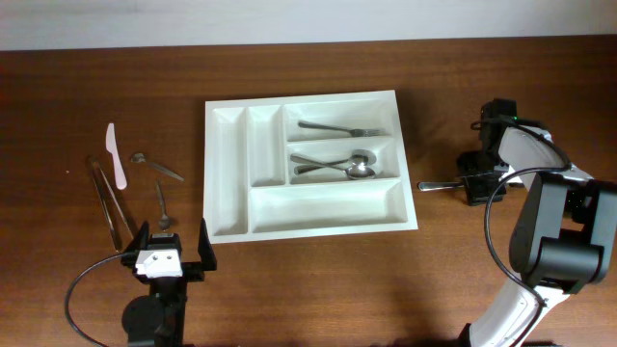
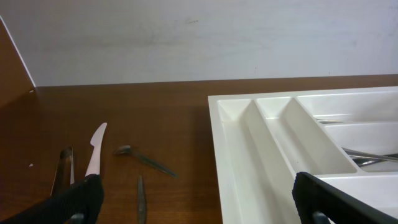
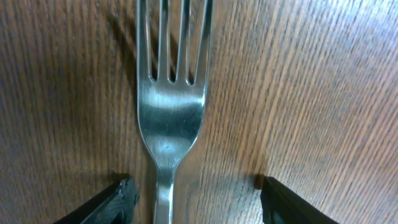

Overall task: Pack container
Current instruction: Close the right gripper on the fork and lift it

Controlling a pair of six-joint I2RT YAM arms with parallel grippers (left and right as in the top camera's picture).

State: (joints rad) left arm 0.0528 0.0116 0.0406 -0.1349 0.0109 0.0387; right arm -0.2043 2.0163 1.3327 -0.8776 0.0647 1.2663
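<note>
The white five-compartment cutlery tray lies mid-table and shows at the right of the left wrist view. It holds a fork in its top horizontal slot and spoons in the middle one. My right gripper is open, low over the table right of the tray, its fingers on either side of a metal fork lying flat, whose handle points toward the tray. My left gripper is open and empty near the tray's front left corner.
Left of the tray lie a white plastic knife, metal tongs and two spoons. They also show in the left wrist view: knife, spoon. A wall stands behind the table.
</note>
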